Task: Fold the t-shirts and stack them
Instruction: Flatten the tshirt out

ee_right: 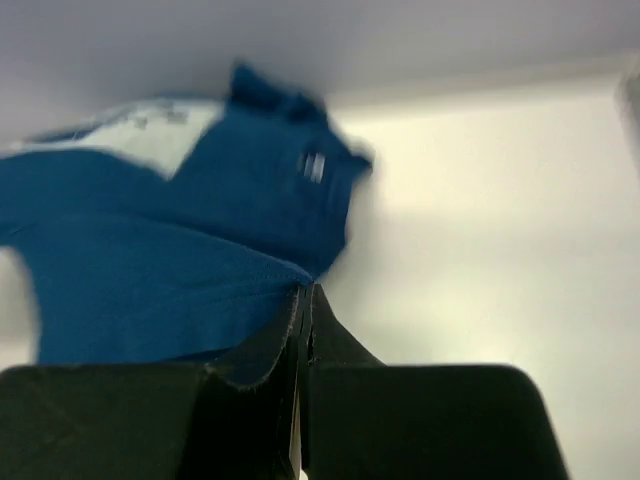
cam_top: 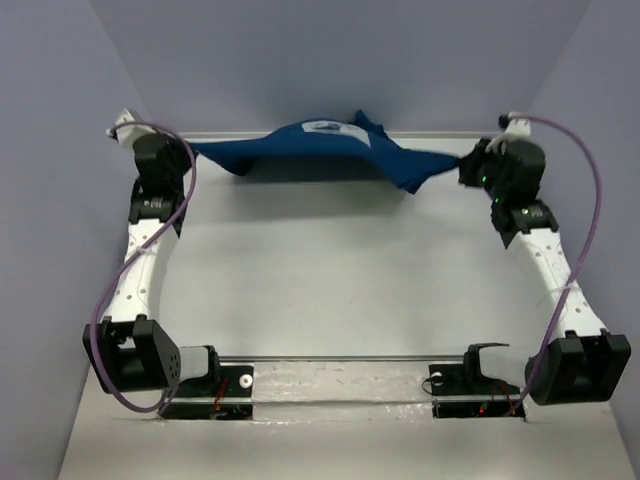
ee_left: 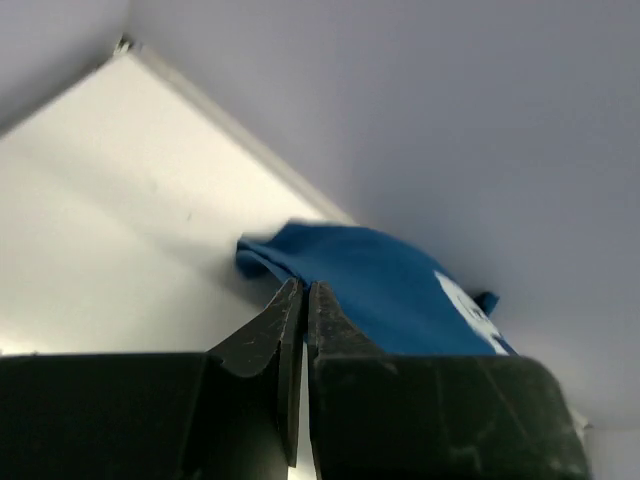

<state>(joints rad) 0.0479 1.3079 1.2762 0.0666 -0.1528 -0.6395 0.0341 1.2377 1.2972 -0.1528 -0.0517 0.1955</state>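
The dark blue t-shirt (cam_top: 320,150) hangs stretched between my two grippers along the far edge of the table, sagging in the middle, with its pale print (cam_top: 325,126) facing up. My left gripper (cam_top: 192,150) is shut on its left end. In the left wrist view the cloth (ee_left: 380,290) runs off from the closed tips of the gripper (ee_left: 303,285). My right gripper (cam_top: 465,165) is shut on its right end. In the right wrist view the shirt (ee_right: 150,280) is pinched at the closed tips of the gripper (ee_right: 305,290). The view is blurred.
The white table (cam_top: 320,290) is walled in by pale purple panels at the back and both sides. A metal rail (cam_top: 440,133) runs along the far edge. Both arm bases (cam_top: 340,380) and purple cables (cam_top: 110,300) sit at the near edge.
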